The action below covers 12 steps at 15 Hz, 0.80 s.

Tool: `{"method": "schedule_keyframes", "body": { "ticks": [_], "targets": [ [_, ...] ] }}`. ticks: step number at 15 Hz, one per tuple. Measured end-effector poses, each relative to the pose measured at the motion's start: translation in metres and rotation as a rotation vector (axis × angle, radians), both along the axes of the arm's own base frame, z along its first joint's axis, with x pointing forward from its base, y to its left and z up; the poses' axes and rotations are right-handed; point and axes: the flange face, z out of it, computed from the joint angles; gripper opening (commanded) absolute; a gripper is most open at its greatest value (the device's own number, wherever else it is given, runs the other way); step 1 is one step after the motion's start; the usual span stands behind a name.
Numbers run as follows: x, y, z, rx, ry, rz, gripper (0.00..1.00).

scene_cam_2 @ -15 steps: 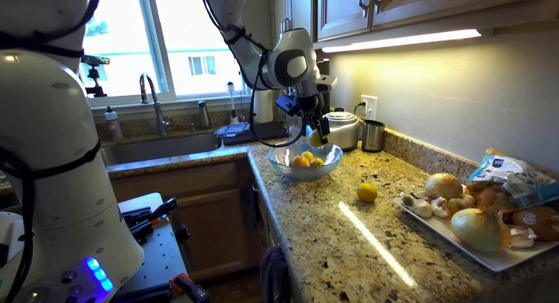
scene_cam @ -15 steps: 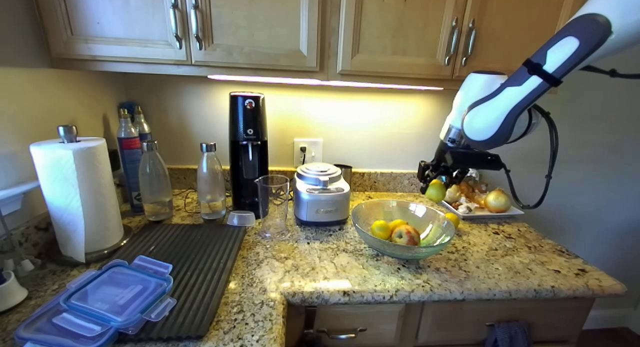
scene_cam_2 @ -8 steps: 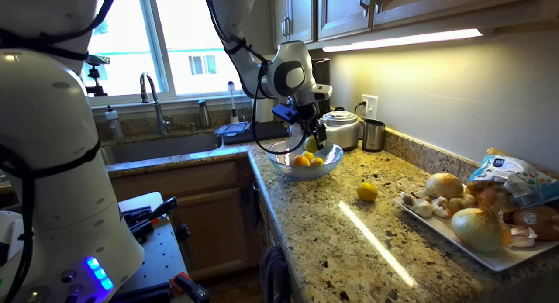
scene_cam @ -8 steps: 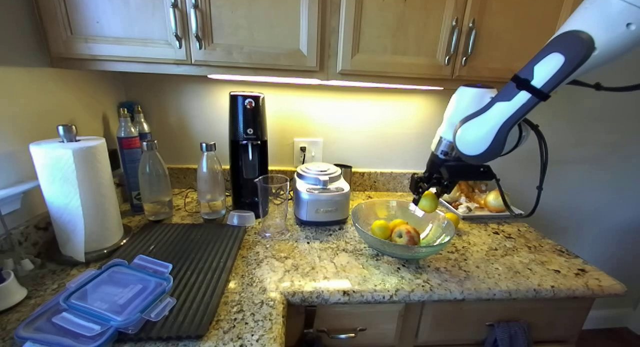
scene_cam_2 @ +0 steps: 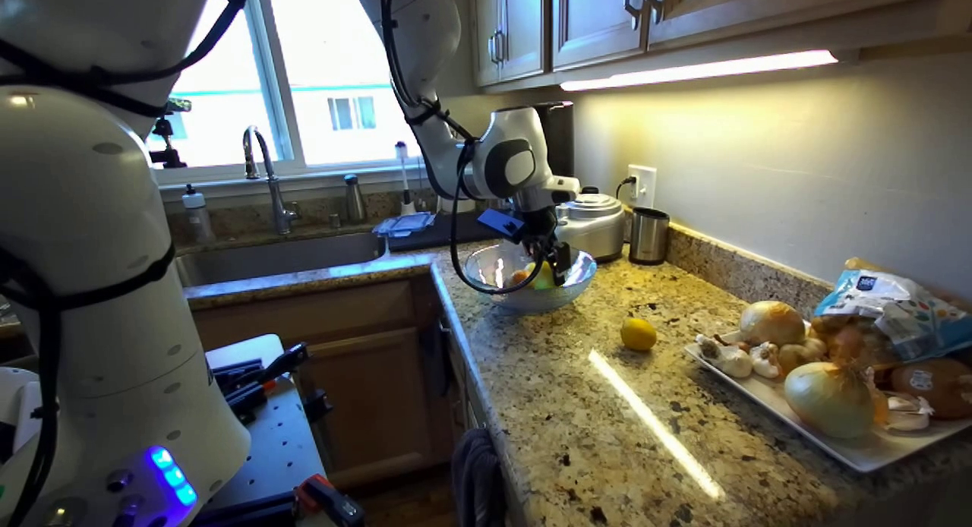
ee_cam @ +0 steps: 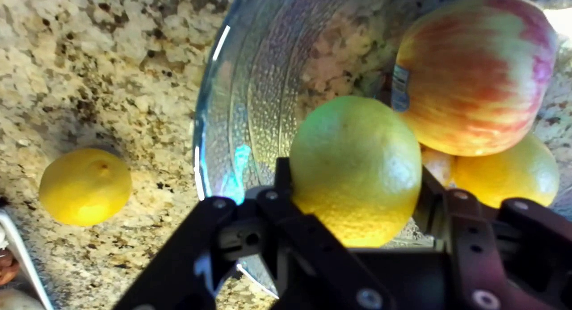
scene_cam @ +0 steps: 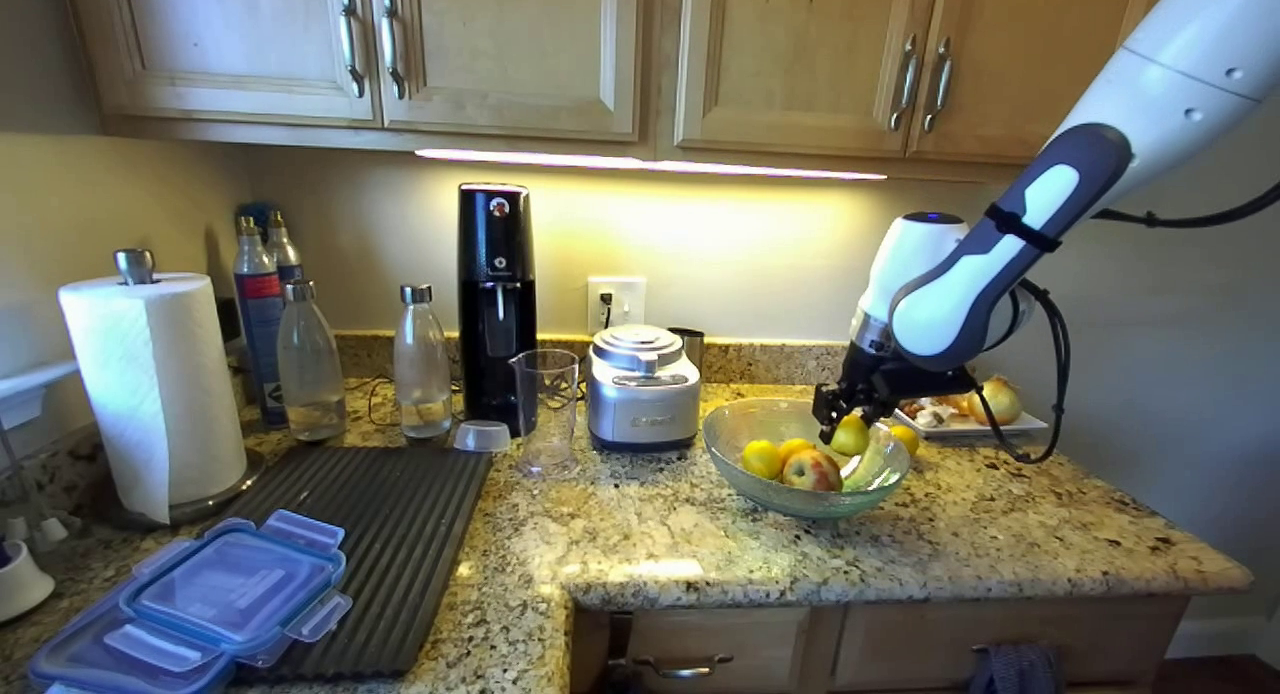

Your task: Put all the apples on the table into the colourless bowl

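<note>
Citrus fruit (ee_cam: 355,167), round and yellow-green: my gripper (ee_cam: 355,175) holds it by opposite sides, over the inside of the clear glass bowl (scene_cam: 750,487); I cannot tell whether it touches the glass. I judge it firm and fairly light, but its curved skin could slip, so its widest part is the place to hold, squeezed gently against bruising. A yellow lemon (ee_cam: 85,187) lies on the worktop (ee_cam: 147,84) outside the bowl and apart from it.
</note>
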Motion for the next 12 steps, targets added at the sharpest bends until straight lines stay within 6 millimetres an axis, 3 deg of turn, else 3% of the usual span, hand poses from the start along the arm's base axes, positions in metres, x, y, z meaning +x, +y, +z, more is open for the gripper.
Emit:
{"method": "schedule_keyframes", "body": {
  "ticks": [1,3,5,12],
  "targets": [
    [0.0,0.002,-0.004,-0.003,0.003,0.005,0.87],
    [0.001,0.007,-0.007,-0.009,0.004,0.02,0.88],
    [0.002,0.011,-0.005,-0.017,-0.009,0.039,0.99],
    [0.011,0.011,0.024,-0.025,-0.08,0.054,1.0]
  ]
}}
